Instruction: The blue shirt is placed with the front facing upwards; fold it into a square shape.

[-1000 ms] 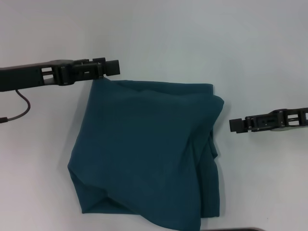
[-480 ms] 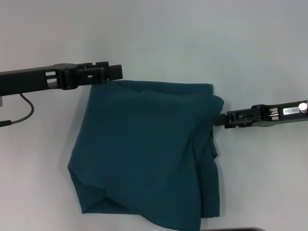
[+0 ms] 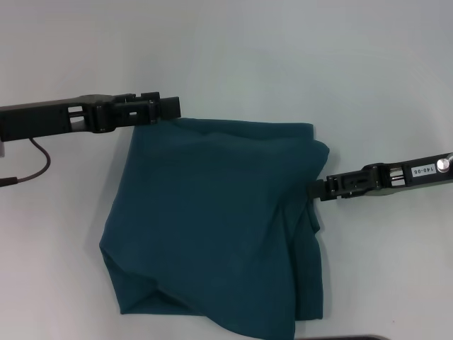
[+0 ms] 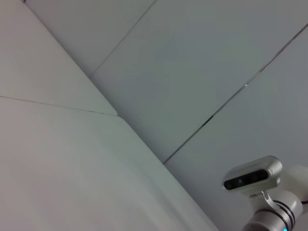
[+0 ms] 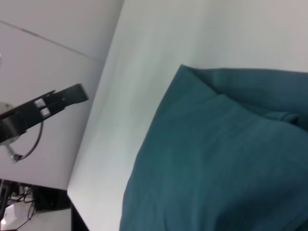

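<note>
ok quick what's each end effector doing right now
Left end effector: in the air well above the blue shirt's far left corner, grip cannot be told.
Right end effector: at the shirt's right edge, cannot be told.

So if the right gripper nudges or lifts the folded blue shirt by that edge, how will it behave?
The blue shirt will probably be floppy: its soft creases and rounded corners suggest that it would sag rather than hold a square. A push from the right gripper at its right edge would likely bunch the loose layers there instead of sliding the whole bundle. The left gripper hovers high above the far left corner.
</note>
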{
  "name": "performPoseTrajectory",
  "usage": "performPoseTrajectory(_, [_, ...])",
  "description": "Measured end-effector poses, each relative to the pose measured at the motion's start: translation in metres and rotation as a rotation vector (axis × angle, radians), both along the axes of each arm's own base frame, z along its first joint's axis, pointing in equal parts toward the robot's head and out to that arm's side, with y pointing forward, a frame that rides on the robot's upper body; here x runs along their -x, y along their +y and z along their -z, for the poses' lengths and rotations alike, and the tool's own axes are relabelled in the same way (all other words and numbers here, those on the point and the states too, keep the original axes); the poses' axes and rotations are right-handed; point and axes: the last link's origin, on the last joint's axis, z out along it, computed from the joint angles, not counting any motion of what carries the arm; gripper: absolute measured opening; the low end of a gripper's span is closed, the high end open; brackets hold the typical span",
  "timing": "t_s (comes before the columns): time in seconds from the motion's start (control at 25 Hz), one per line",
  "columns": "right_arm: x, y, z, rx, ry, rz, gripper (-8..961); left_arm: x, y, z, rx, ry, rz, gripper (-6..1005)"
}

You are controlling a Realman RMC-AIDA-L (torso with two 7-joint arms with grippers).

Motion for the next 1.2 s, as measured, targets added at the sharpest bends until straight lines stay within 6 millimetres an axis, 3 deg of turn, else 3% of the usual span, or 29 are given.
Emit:
performPoseTrajectory(0.6, [-0.006,-0.004,0.013,0.011,-0.038,0.029,776,0.003,-0.001,0.008,0.013,-0.003,-0.015,917])
performPoseTrajectory(0.92, [-0.011,0.003,0.017,-0.034,-0.081,0.045,774,0.002,-0.001,0.009,0.020,0.002,-0.006,919])
performPoseTrajectory(1.2, [-0.001,0.014,0.018,-0.058,-0.070,0.026,773,0.002,-0.001,0.010,0.023,0.005,-0.004,919])
